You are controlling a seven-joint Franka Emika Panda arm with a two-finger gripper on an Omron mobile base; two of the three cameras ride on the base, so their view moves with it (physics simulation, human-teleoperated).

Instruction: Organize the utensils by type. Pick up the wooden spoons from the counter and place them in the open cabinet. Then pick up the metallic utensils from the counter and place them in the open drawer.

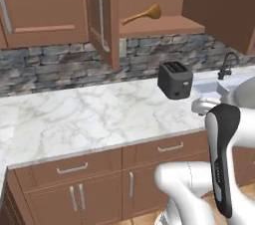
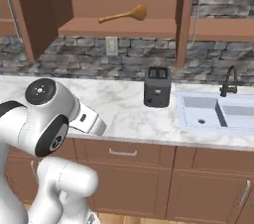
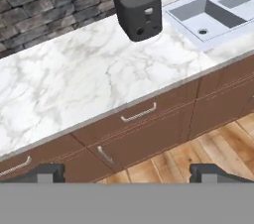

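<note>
Wooden spoon (image 1: 144,14), count one: lying on the open cabinet (image 1: 164,25) shelf, long axis left-right, bowl right. Gripper (image 3: 127,172): hovering low before the counter (image 1: 89,114), jaws apart, holding nothing, spoon sitting far above. Toaster (image 1: 175,80), count one. Sink (image 2: 213,111), count one.

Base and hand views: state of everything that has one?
Reddish-brown wooden wall cabinet: door open.
Large golden-brown wooden spoon: lying on the cabinet shelf.
Black two-slot toaster: upright on the white marble counter, slots empty.
Base drawers: shut.
Gripper: open, holding nothing.
</note>
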